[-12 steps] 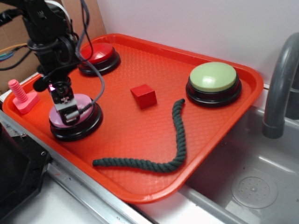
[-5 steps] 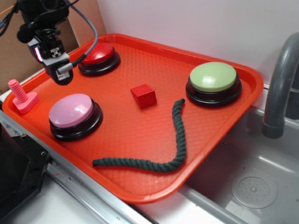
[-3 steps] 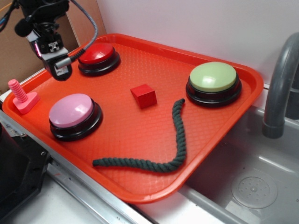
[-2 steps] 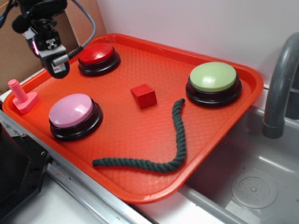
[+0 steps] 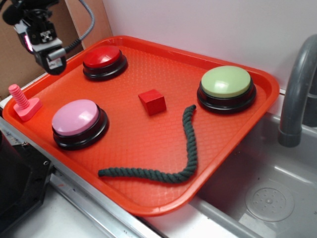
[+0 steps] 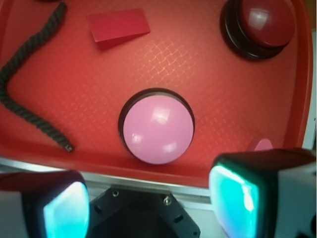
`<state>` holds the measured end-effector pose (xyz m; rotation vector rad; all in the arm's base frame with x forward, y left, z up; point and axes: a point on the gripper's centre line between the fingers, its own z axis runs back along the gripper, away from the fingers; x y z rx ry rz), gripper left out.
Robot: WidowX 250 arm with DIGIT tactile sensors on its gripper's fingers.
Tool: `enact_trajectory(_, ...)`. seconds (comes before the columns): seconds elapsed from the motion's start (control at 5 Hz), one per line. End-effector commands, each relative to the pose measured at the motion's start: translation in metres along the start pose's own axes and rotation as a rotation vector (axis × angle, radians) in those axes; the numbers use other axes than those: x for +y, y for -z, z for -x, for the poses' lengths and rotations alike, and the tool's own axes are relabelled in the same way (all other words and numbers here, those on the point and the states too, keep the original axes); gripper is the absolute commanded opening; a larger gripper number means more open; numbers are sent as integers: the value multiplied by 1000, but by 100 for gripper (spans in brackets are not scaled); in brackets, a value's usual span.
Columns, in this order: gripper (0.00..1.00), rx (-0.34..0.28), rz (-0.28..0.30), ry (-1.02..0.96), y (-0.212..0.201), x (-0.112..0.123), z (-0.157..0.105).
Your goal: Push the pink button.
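Observation:
The pink button (image 5: 77, 118), a light-pink dome on a black round base, stands at the near left of the red tray (image 5: 148, 208). My gripper (image 5: 54, 65) hangs high above the tray's left rim, behind and to the left of the button and well clear of it. In the wrist view the pink button (image 6: 157, 128) lies far below, ahead of my gripper (image 6: 148, 208). The two fingers (image 6: 237, 196) stand wide apart with nothing between them, so it is open.
Also on the tray are a red button (image 5: 102, 57) at the back left, a green button (image 5: 226, 82) at the back right, a red cube (image 5: 152, 100) and a dark rope (image 5: 168, 153). A pink bolt (image 5: 22, 101) stands just inside the left rim. Right: grey faucet (image 5: 294, 94), sink (image 5: 267, 193).
My gripper was down on the pink button, then lifted off it and has kept rising towards the back left. The button and the other things have not moved.

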<state>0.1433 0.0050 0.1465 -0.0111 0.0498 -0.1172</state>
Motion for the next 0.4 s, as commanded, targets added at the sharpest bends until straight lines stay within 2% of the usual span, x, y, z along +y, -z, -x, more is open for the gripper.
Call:
enact_trajectory(0.0,100,-37,21,-24,-21,-3,-6)
enact_trajectory(0.2,100,-25,37,-26,-27,-6,-5)
